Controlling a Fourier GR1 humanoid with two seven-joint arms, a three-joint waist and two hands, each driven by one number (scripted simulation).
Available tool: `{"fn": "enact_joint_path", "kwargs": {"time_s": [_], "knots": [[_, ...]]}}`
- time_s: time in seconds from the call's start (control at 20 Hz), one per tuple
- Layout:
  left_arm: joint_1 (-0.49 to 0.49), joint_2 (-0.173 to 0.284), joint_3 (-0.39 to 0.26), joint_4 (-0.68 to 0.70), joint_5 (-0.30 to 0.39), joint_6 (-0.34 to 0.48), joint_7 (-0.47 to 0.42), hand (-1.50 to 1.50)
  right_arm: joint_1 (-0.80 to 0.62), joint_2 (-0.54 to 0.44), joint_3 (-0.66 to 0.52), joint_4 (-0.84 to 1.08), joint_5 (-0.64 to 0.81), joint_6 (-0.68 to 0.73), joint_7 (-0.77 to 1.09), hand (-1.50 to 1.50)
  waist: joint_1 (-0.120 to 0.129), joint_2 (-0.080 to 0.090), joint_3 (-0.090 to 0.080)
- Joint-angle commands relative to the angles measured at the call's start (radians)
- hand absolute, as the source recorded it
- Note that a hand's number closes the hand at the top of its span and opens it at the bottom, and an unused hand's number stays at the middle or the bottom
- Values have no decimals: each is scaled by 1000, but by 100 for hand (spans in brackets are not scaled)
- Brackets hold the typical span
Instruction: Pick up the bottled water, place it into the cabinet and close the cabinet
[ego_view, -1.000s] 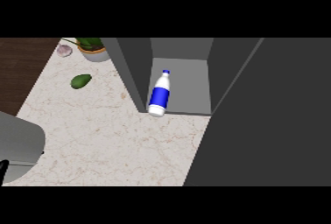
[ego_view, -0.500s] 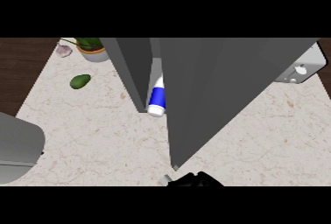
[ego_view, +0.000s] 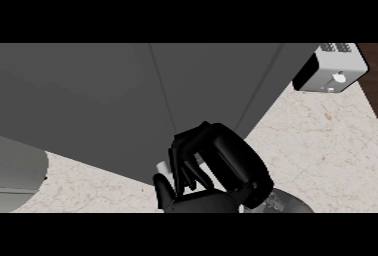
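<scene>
The grey cabinet (ego_view: 111, 100) fills the upper left of the head view, and its door (ego_view: 214, 85) is swung across the front. The bottled water is hidden behind that door. My right hand (ego_view: 221, 165) rises from the lower edge at the centre, with its back toward me. Its fingers (ego_view: 188, 142) are curled closed around the door's white handle, gripping it. Only my grey left forearm (ego_view: 18, 175) shows, at the left edge; its hand is out of view.
A white toaster (ego_view: 332, 70) stands at the top right beside the cabinet. Pale marble counter (ego_view: 325, 150) lies to the right of my hand and under the cabinet's lower left edge.
The door has swung from open to across the cabinet's front, covering the bottle. My right hand has come up from the lower edge to the door. The view has shifted right; the toaster shows larger.
</scene>
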Motion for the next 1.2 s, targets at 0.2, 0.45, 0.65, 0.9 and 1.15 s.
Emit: {"fn": "enact_joint_path", "kwargs": {"time_s": [0.2,0.45,0.65,0.9,1.15], "knots": [[19,-42,57,-33,39,-18,56,-150,-265,-24,-306,221,-188,124,53,150,-17,0,1],[0,-60,147,42,87,-116,67,-150,-281,-27,-332,428,-167,240,-82,150,-16,-1,1],[34,-66,177,61,107,-162,79,-150,-378,-76,-401,597,-185,342,-124,150,-5,3,1],[54,-88,170,18,108,-181,115,-150,-446,-59,-411,668,-179,354,-115,150,2,4,1],[44,-35,226,21,203,-174,140,-150,-492,1,-366,689,-171,291,-118,150,14,5,1]]}}
